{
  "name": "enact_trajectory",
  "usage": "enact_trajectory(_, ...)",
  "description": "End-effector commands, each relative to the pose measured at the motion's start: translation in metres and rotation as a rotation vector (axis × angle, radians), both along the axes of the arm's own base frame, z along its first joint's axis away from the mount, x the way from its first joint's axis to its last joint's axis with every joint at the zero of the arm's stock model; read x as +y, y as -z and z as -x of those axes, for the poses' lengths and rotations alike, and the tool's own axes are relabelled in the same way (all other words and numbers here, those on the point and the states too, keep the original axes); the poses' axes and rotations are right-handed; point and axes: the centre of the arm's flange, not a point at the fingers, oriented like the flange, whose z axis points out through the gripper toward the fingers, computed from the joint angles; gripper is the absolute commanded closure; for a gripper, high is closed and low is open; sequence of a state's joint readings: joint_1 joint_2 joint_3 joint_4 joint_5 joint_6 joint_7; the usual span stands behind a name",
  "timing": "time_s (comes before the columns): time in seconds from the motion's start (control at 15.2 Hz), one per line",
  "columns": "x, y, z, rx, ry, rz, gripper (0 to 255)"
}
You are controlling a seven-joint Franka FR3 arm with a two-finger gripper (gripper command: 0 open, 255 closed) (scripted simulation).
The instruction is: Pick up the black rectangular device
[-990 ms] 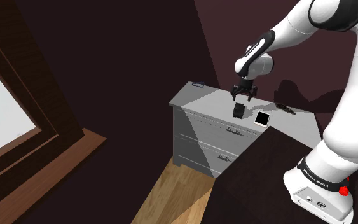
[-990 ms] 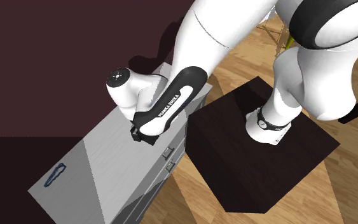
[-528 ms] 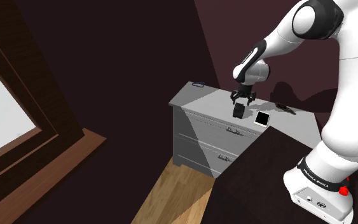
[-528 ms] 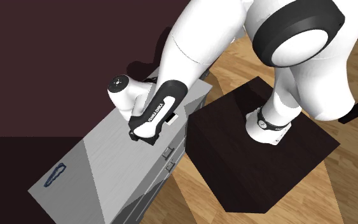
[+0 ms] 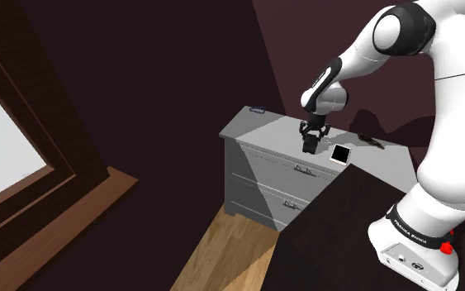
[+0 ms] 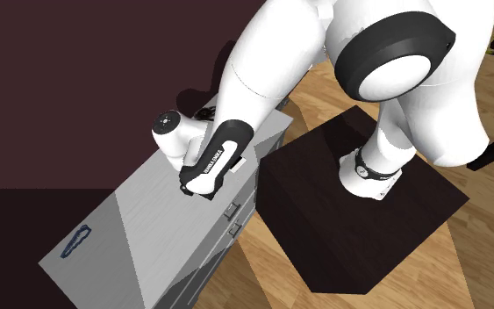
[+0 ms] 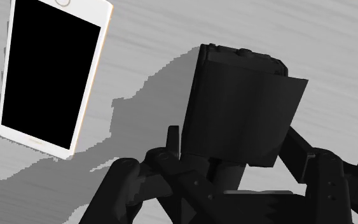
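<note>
- Black rectangular device point(image 7: 241, 102): a matte black block standing on the grey counter point(image 7: 336, 38), directly under the robot's hand and between the two sides of the claw point(image 7: 234, 137).
- The claw is open. Its black fingers point(image 7: 173, 137) stand apart, one at each side of the device. The pictures do not show whether they press against it.
- The device's shadow falls across the counter toward a phone point(image 7: 50, 76).
- The phone has a black screen and a pale rim. It lies flat on the counter near the device and apart from it. In the shoulder view it lies to the device's right, toward the stand.
- The white arm point(image 6: 297, 53) bends down over the counter from the stand point(image 5: 338, 231), a dark box in the shoulder view's lower right.
- The counter has drawers point(image 5: 263, 178) with small handles in its front.
- A small dark object point(image 5: 369, 140) rests on the counter beyond the phone, too small to name.
- A slim dark blue object point(image 6: 76, 240) lies at the counter's far corner, well apart from the device.
- A wooden plank floor point(image 5: 222, 248) runs below the counter.
- Dark maroon walls point(image 5: 181, 74) rise behind it.
- A heavy brown window frame point(image 5: 57, 165) stands at the shoulder view's left.
</note>
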State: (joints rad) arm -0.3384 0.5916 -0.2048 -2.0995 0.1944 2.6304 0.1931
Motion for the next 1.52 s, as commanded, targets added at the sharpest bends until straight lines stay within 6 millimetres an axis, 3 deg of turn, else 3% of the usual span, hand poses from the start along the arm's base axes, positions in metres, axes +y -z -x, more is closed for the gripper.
enact_trajectory(0.0, 0.0, 0.0, 0.0, 0.001, 0.0, -0.001, 255)
enact_trajectory(0.4, 0.0, 0.001, 0.0, 0.001, 0.0, -0.001, 255)
enact_trajectory(1.45, 0.0, -0.079, 0.0, 0.001, 0.0, -0.001, 255)
